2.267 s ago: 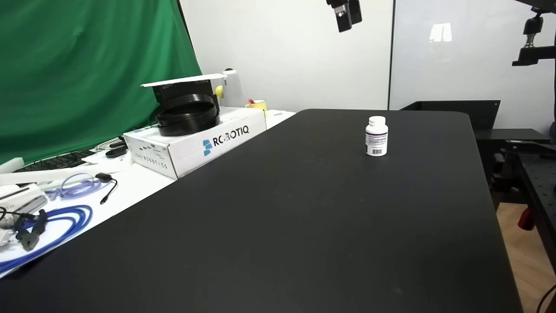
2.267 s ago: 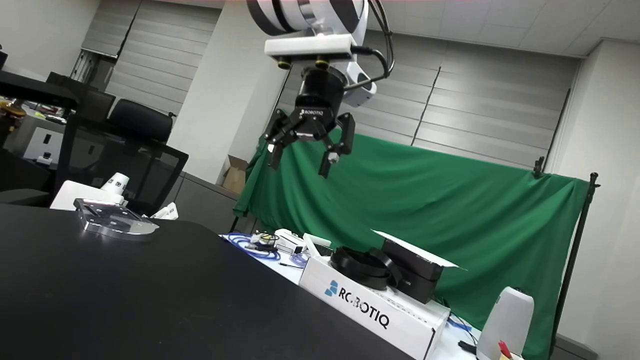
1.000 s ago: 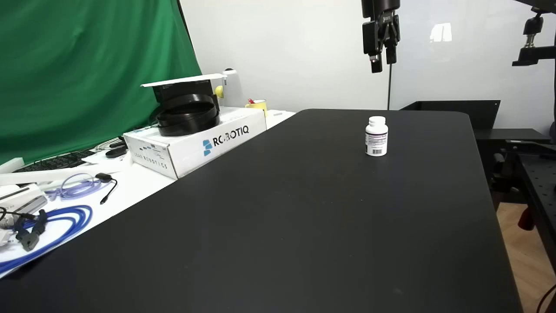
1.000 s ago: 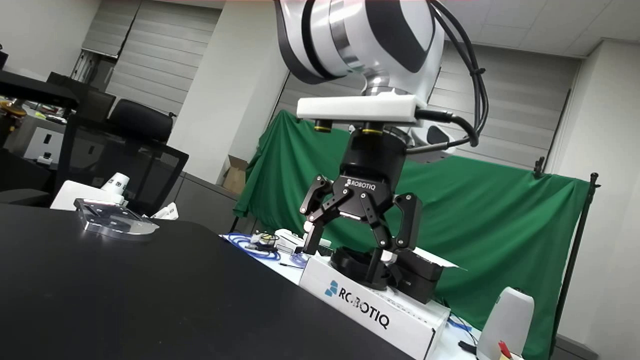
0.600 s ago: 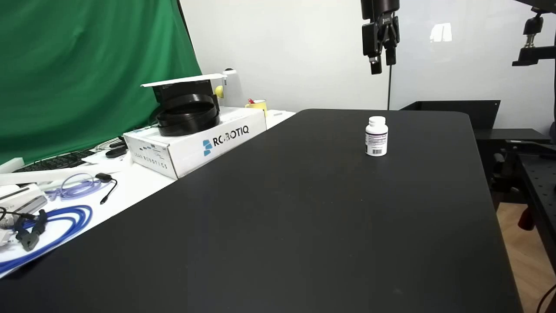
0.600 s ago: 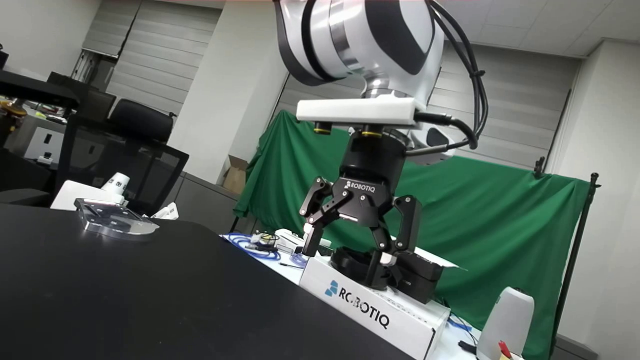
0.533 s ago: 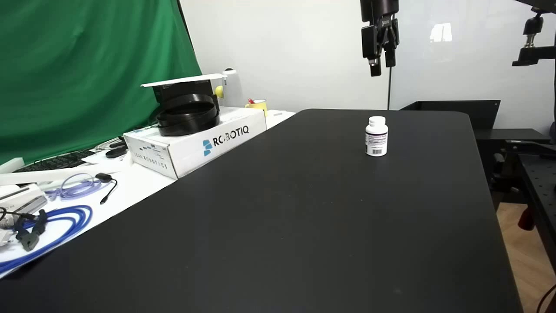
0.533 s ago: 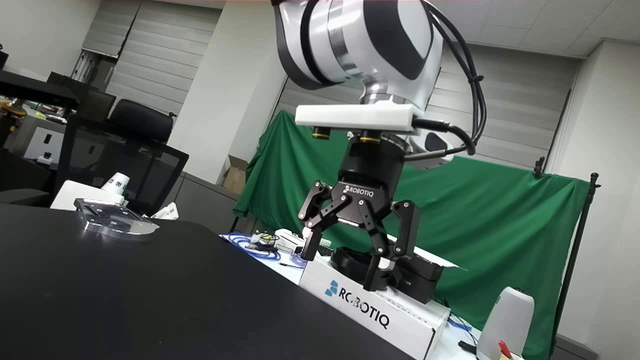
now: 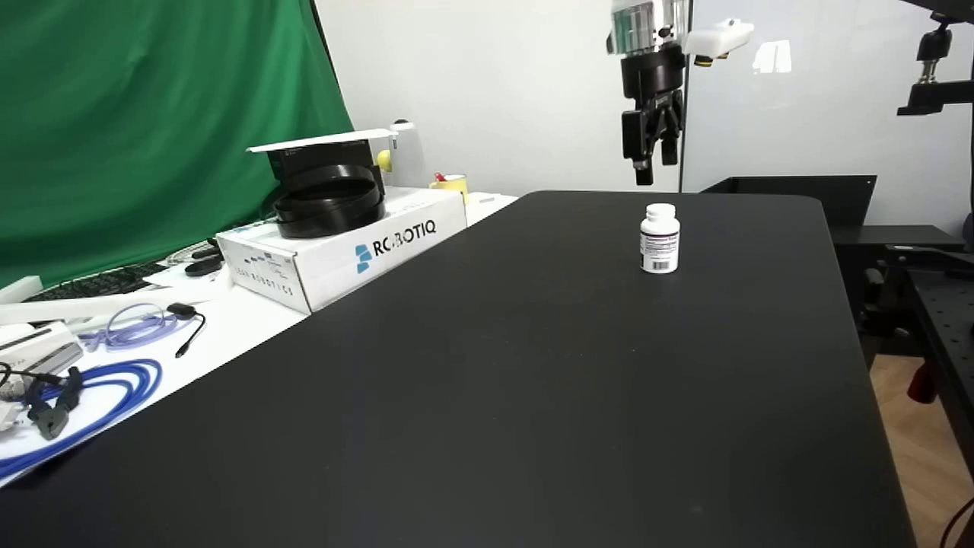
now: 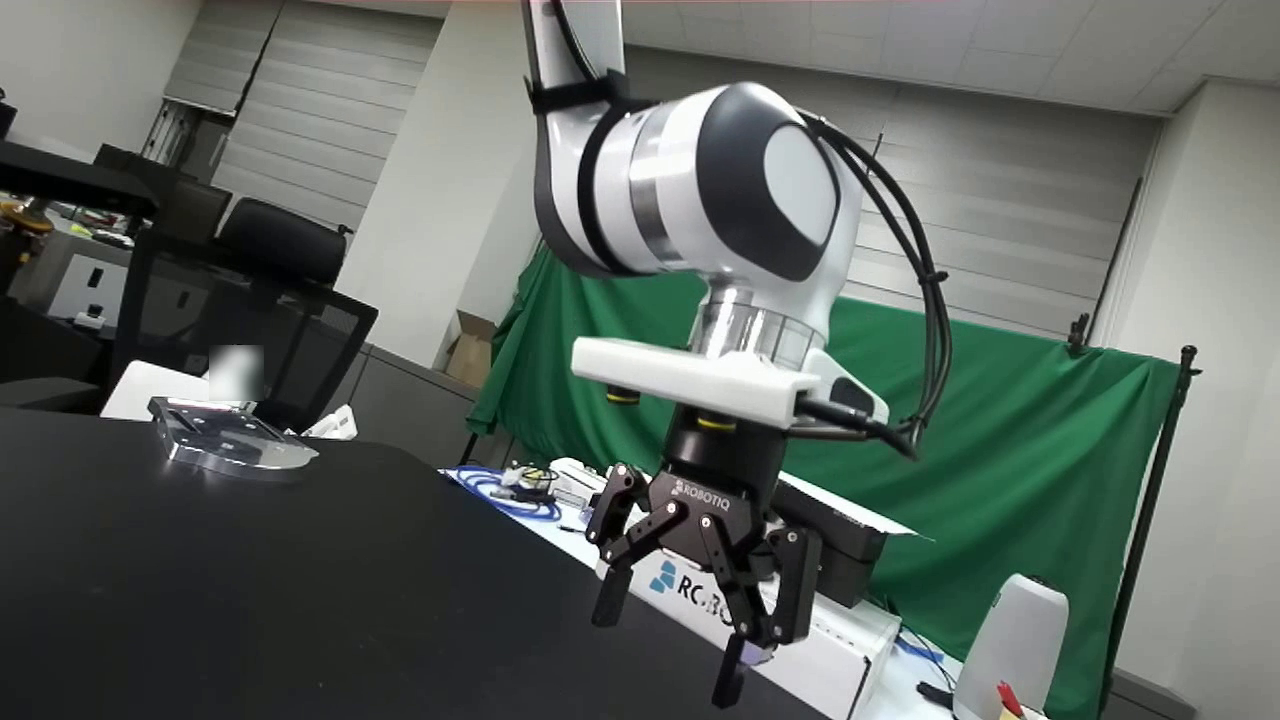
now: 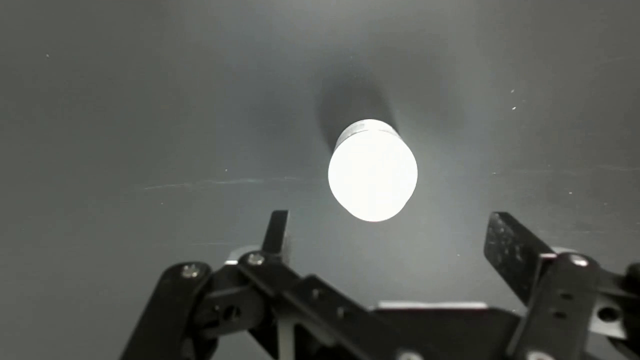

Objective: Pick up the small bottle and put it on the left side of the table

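Bottle (image 9: pixel 660 242), white, is standing upright on the surface (image 9: pixel 487 380), at about twelve o'clock of the empty, wide-spread jaws in the wrist view, perhaps risking a topple from an off-centre descent catching its top.

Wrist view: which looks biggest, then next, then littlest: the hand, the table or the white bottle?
1. Table, filling the whole background
2. Hand, partly cut off at the bottom of the picture
3. White bottle, seen from above
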`<state>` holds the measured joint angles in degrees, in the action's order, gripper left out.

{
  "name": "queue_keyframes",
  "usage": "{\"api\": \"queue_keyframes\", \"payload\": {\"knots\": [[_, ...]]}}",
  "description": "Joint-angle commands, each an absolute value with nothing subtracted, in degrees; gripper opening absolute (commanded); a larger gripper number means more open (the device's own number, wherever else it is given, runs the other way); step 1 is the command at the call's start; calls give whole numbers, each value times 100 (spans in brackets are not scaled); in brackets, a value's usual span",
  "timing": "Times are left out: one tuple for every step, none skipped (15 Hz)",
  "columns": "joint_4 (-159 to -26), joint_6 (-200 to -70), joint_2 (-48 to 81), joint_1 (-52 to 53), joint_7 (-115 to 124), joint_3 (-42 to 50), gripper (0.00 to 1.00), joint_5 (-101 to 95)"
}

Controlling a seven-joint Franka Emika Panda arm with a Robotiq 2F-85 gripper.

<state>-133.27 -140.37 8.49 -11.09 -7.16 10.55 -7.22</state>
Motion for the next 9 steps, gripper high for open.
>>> {"api": "queue_keyframes", "payload": {"knots": [[-13269, -14478, 1221, -1117, -579, 1050, 100, -601], [-13271, -14543, 1287, -1114, -559, 1050, 100, -574], [-13273, -14557, 1333, -1119, -569, 1043, 100, -526], [-13286, -14566, 1356, -1129, -591, 1030, 100, -453], [-13307, -14595, 1372, -1122, -560, 1030, 100, -409], [-13325, -14607, 1379, -1118, -566, 1021, 100, -371], [-13347, -14629, 1377, -1104, -531, 1026, 100, -356], [-13354, -14593, 1377, -1111, -573, 1009, 100, -312], [-13357, -14604, 1382, -1113, -574, 1007, 100, -281]]}}
